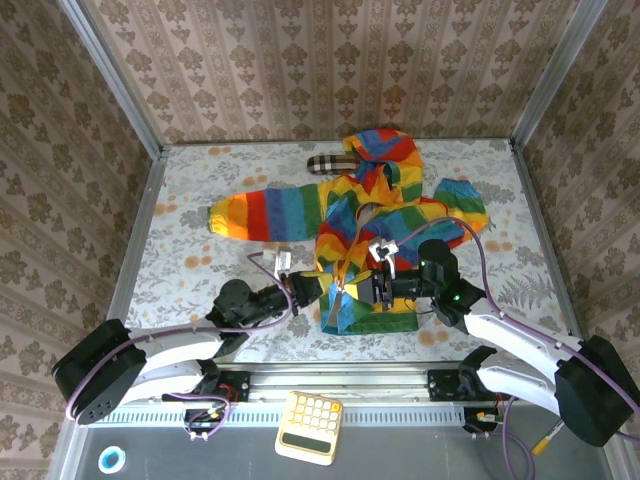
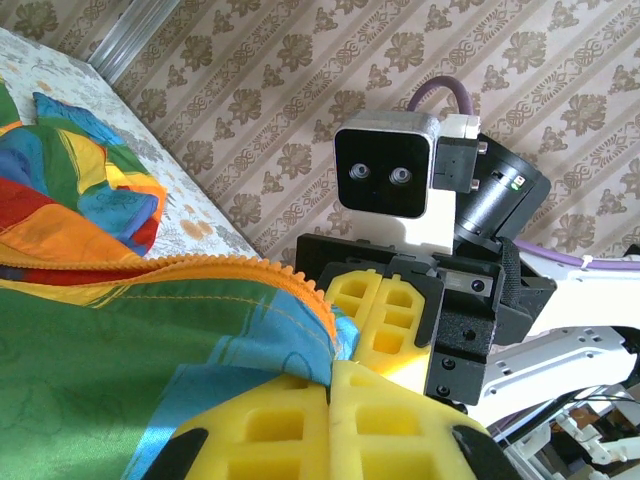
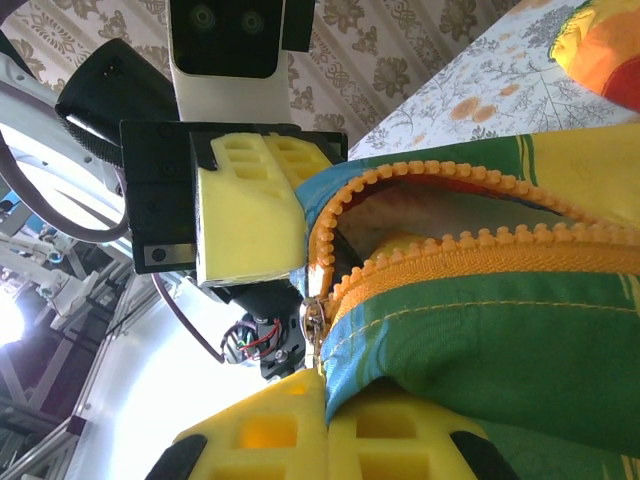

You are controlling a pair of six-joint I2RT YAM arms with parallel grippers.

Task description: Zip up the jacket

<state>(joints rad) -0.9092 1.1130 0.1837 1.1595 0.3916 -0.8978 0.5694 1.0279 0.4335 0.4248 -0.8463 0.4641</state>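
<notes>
Handling the jacket (image 1: 380, 220): light, limp cloth, likely to bunch; lies spread at mid-table (image 1: 200, 290).
Zipper (image 3: 450, 265): open; best hold looks to be the slider (image 3: 313, 325) at the hem.
Right gripper (image 3: 325, 420): clamped on the hem beside the slider.
Left gripper (image 2: 330, 420): pinching the opposite hem.

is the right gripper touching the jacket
Touching. The right wrist view shows the right gripper with its jaws shut on the jacket at its green hem.
</notes>
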